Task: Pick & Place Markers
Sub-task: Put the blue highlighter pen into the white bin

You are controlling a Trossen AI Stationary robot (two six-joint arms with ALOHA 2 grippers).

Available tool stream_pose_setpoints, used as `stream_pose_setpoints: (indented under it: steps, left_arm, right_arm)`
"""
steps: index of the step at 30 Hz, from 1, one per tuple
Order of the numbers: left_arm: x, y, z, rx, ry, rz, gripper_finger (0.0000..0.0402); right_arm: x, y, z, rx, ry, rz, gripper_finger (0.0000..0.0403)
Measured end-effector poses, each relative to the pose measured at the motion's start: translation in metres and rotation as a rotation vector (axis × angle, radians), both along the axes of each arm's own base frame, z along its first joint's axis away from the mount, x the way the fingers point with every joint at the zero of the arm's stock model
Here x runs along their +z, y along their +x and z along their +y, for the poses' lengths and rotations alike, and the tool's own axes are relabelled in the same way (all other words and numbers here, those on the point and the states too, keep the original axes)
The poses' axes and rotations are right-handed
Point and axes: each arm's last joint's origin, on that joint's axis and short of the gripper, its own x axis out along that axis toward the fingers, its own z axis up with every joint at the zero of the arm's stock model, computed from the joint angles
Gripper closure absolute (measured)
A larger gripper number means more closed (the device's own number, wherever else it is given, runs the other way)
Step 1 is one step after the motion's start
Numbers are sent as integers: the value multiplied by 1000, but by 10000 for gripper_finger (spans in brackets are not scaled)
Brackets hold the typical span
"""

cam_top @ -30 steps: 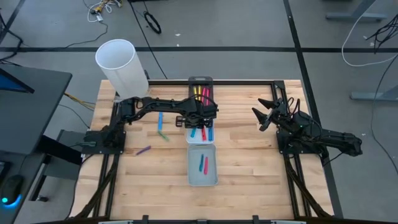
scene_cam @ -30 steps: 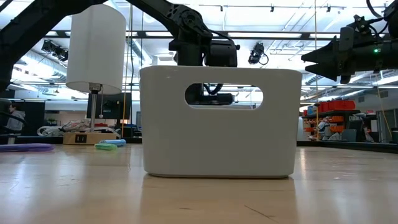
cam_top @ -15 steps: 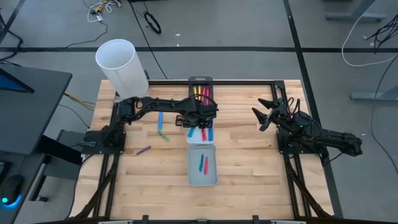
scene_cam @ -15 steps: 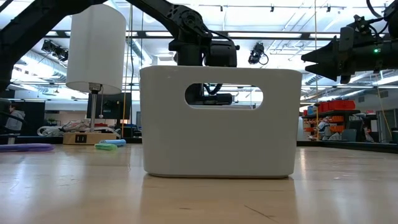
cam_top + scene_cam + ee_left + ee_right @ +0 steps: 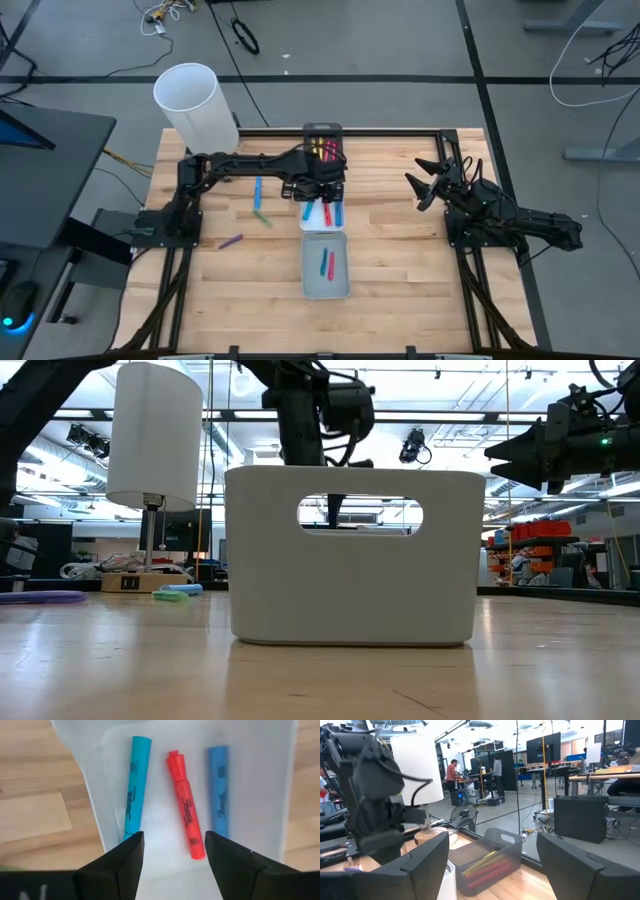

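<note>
Looking down from above, I have the left gripper [image 5: 322, 190] over the middle tray [image 5: 322, 213] at the centre of the frame. Its fingers [image 5: 125, 865] stand apart with nothing between them; the wrist view shows open air over three markers lying flat side by side on the tray floor: a light blue one [image 5: 134, 785], a red one [image 5: 186, 812] and a darker blue one [image 5: 218, 787]. I judge this arm is sorting, and the gap between the fingers suits a drop just made or a hover before leaving.

The nearest white tray [image 5: 325, 266], lower centre in the high view, holds two more markers [image 5: 327, 264], red and blue. The dark tray [image 5: 322, 145] at upper centre holds yellow and red ones. Three strays lie on the table [image 5: 400, 260] left of the trays: a blue one [image 5: 257, 192], a green one [image 5: 263, 217] and a purple one [image 5: 231, 241]. These are probably next, being on the left arm's side.

The right gripper [image 5: 428, 185] waits at centre right, raised off the table, fingers wide apart and empty, kept clear of the trays. The white cylinder [image 5: 192, 105] stands at upper left.
</note>
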Motion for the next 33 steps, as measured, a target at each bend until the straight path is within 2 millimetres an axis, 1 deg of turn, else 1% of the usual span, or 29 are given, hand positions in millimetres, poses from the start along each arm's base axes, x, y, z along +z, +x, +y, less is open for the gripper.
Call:
stream_pose_setpoints:
  steps: [5,14,21,25,28,31,33]
  left_arm:
    - [20,-7,-2,-2,3,-47,186]
    - [49,-19,-5,-36,20,-104,186]
    - [57,-25,-8,-58,-15,-102,186]
    - [57,-32,-9,-58,-29,-42,186]
    - [59,-47,-11,-53,-35,73,186]
    - [64,-57,-11,-41,14,142,186]
    - [70,-61,-12,-42,48,136,186]
  right_arm:
    - [0,0,0,-1,0,0,101]
    - [0,0,0,-1,0,0,101]
    - [0,0,0,-1,0,1,101]
    - [0,0,0,-1,0,1,101]
    - [0,0,0,-1,0,0,101]
    - [0,0,0,-1,0,0,101]
    - [0,0,0,0,1,3,101]
